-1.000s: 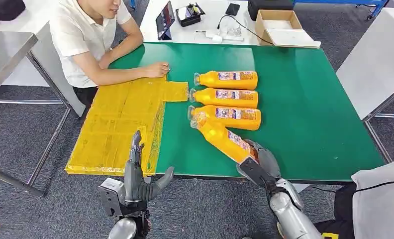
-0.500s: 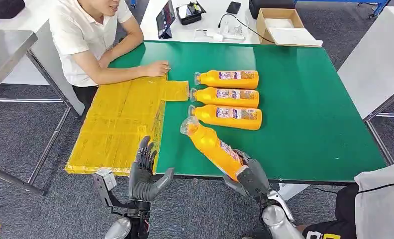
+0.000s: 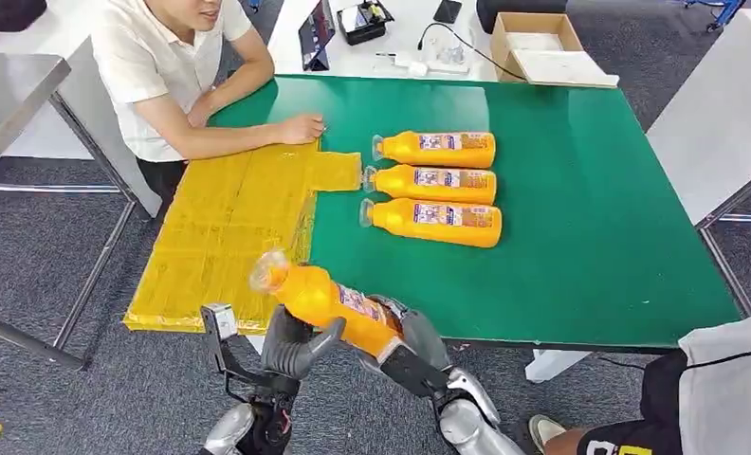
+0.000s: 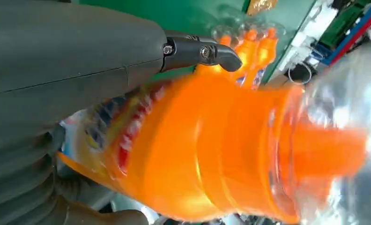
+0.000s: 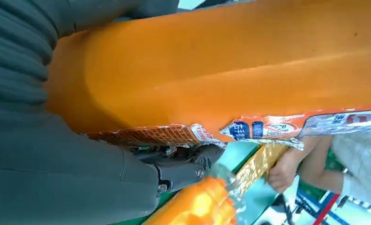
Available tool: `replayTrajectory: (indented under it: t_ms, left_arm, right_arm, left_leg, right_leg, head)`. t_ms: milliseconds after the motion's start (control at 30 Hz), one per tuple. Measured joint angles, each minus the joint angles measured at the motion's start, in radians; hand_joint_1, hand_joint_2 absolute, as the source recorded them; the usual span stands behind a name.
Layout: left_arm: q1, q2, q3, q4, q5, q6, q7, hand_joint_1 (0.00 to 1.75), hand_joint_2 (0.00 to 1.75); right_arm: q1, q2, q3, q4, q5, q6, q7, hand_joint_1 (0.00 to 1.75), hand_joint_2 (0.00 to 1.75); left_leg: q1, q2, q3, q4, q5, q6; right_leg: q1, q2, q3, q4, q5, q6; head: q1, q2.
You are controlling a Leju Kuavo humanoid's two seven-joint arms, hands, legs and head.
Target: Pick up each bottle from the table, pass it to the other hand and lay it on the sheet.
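Sheet (image 3: 220,227): yellow, flat on the left part of the green table (image 3: 590,190), a person's hand (image 3: 301,128) resting at its far edge.

Left hand (image 3: 291,346): raised at the near table edge, palm up against the bottle (image 3: 329,303), thumb out to the right beneath it. In the left wrist view, thumb tip (image 4: 216,51) apart from the bottle surface, fingers extended along its upper side; not yet closed.

Bottle: off the table, held tilted at the near edge between both hands, cap toward the sheet, base toward the right hand.

Right hand (image 3: 405,346): wrapped firmly round the base end, forearm reaching in from lower right.

Three more bottles (image 3: 433,180): lying in a row at table centre, caps pointing left.

Step in hand, by judgement: the transfer. Advisable to close the left fingers fully round the mid-body before loosening the right hand; premature release risks a drop off the table edge.
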Motion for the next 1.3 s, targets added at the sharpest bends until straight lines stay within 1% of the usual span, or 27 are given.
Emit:
replayTrajectory:
  t_ms: [267,300,333,400,433,467,500,533,600,633,800,867,900,933,1167,1233,1267,1300]
  left_arm:
    - [-0.002,0.001,-0.005,0.0,0.002,-0.015,0.002,0.0,1.75]
    - [-0.002,0.002,-0.005,0.0,0.002,-0.018,0.001,1.4,1.75]
    - [-0.002,0.002,-0.005,0.0,0.002,-0.022,-0.002,1.75,1.75]
    - [-0.002,0.002,-0.005,0.0,0.002,-0.04,-0.011,1.75,1.75]
    - [-0.002,0.002,-0.005,0.0,0.004,-0.054,-0.016,1.75,1.75]
    - [-0.002,0.002,-0.005,-0.001,0.011,-0.07,-0.02,1.75,1.75]
    - [-0.002,0.003,-0.005,-0.001,0.013,-0.085,-0.024,1.75,1.75]
    - [-0.001,0.005,-0.005,-0.001,0.017,-0.097,-0.027,1.75,1.75]
    - [0.0,0.01,-0.001,-0.001,0.032,-0.121,-0.029,1.75,1.75]
    - [0.001,0.01,0.003,-0.001,0.04,-0.129,-0.027,1.75,1.75]
    - [0.002,0.018,0.013,0.0,0.066,-0.163,-0.021,1.75,1.75]
    - [0.002,0.018,0.017,0.0,0.071,-0.166,-0.02,1.75,1.75]
    - [0.002,0.018,0.019,0.0,0.071,-0.168,-0.019,1.75,1.75]
    - [0.003,0.018,0.02,0.0,0.071,-0.172,-0.019,1.75,1.75]
    - [0.006,0.018,0.029,0.0,0.086,-0.205,-0.022,1.75,1.75]
    - [0.006,0.018,0.029,0.0,0.086,-0.205,-0.022,1.75,1.75]
    - [0.006,0.018,0.029,0.0,0.086,-0.205,-0.022,1.75,1.75]
    - [0.006,0.018,0.029,0.0,0.086,-0.205,-0.022,1.75,1.75]
  right_arm:
    - [-0.016,0.015,0.05,0.031,-0.003,0.0,-0.004,1.75,1.75]
    - [-0.017,0.016,0.053,0.034,-0.003,0.002,-0.004,1.75,1.75]
    - [-0.019,0.016,0.058,0.038,-0.006,0.003,-0.004,1.75,1.75]
    - [-0.026,0.017,0.064,0.048,-0.01,0.016,-0.002,1.75,1.75]
    - [-0.031,0.017,0.068,0.054,-0.013,0.023,-0.001,1.62,1.75]
    - [-0.035,0.018,0.072,0.06,-0.015,0.029,-0.001,1.59,1.75]
    - [-0.04,0.019,0.075,0.067,-0.017,0.036,-0.001,1.61,1.75]
    - [-0.044,0.021,0.077,0.073,-0.018,0.04,-0.001,1.57,1.75]
    - [-0.05,0.022,0.083,0.082,-0.018,0.046,-0.001,1.57,1.75]
    - [-0.053,0.023,0.085,0.087,-0.018,0.048,-0.001,1.54,1.75]
    - [-0.063,0.024,0.097,0.1,-0.018,0.054,-0.01,1.54,1.75]
    - [-0.065,0.025,0.099,0.103,-0.018,0.054,-0.011,1.41,1.75]
    - [-0.066,0.026,0.1,0.104,-0.018,0.054,-0.011,1.38,1.75]
    - [-0.067,0.027,0.101,0.106,-0.018,0.054,-0.012,1.19,1.75]
    - [-0.071,0.027,0.106,0.108,-0.018,0.054,-0.021,1.19,1.75]
    - [-0.071,0.027,0.106,0.108,-0.018,0.054,-0.021,0.54,1.75]
    - [-0.071,0.027,0.106,0.108,-0.018,0.054,-0.021,0.1,1.75]
    - [-0.071,0.027,0.107,0.108,-0.018,0.054,-0.021,0.0,1.75]
  left_leg:
    - [0.0,0.0,0.0,0.0,0.0,0.0]
    - [0.0,0.0,0.0,0.0,0.0,0.0]
    - [0.0,0.0,-0.001,0.0,0.0,0.0]
    - [0.0,0.0,-0.001,0.0,0.0,0.0]
    - [0.0,0.0,-0.001,0.0,0.0,0.0]
    - [0.0,0.0,-0.001,0.0,0.0,0.0]
    - [0.0,0.0,-0.001,0.0,0.0,0.0]
    - [0.0,0.0,-0.001,0.0,0.0,0.0]
    - [0.0,0.0,-0.001,0.0,0.0,0.0]
    - [0.0,0.0,-0.001,0.0,0.0,0.0]
    - [0.0,0.0,-0.001,0.0,0.0,0.0]
    - [0.0,0.0,-0.001,0.0,0.0,0.0]
    - [0.0,0.0,-0.001,0.0,0.0,0.0]
    - [0.0,0.001,-0.001,0.0,0.0,0.0]
    - [0.0,0.001,-0.001,0.0,0.0,0.0]
    - [0.0,0.001,-0.001,0.0,0.0,0.0]
    - [0.0,0.001,-0.001,0.0,0.0,0.0]
    - [0.0,0.001,-0.001,0.0,0.0,0.0]
  right_leg:
    - [0.0,0.0,-0.001,0.0,0.0,0.0]
    - [0.0,0.0,-0.001,0.0,0.0,0.0]
    - [0.001,0.0,-0.001,0.0,0.0,0.0]
    - [0.001,0.0,-0.001,0.0,0.0,0.0]
    - [0.0,0.0,-0.001,0.0,0.0,0.0]
    - [0.0,0.0,-0.001,0.0,0.0,0.0]
    - [0.0,0.0,-0.001,0.0,0.0,0.0]
    - [0.0,0.0,-0.001,0.0,0.0,0.0]
    - [0.0,0.0,-0.001,0.0,0.0,0.0]
    - [0.0,0.0,-0.001,0.0,0.0,0.0]
    - [0.0,0.0,-0.002,0.0,0.0,0.0]
    - [0.0,0.0,-0.002,0.0,0.0,0.0]
    - [0.0,0.0,-0.002,0.0,0.0,0.0]
    - [0.0,0.0,-0.002,0.0,0.0,0.0]
    - [0.0,0.0,-0.002,0.0,0.0,0.0]
    - [0.0,0.0,-0.002,0.0,0.0,0.0]
    - [0.0,0.0,-0.002,0.0,0.0,0.0]
    - [0.0,0.0,-0.002,0.0,0.0,0.0]
  head:
    - [0.0,0.0]
    - [0.0,0.0]
    - [0.0,0.0]
    - [0.0,0.0]
    - [0.0,0.0]
    - [0.0,0.0]
    - [0.0,0.0]
    - [0.0,0.0]
    - [0.0,0.0]
    - [0.0,0.0]
    - [0.0,0.0]
    - [0.0,0.0]
    - [0.0,0.0]
    - [0.0,0.0]
    - [0.0,0.0]
    - [0.0,0.0]
    - [0.0,0.0]
    - [0.0,0.0]
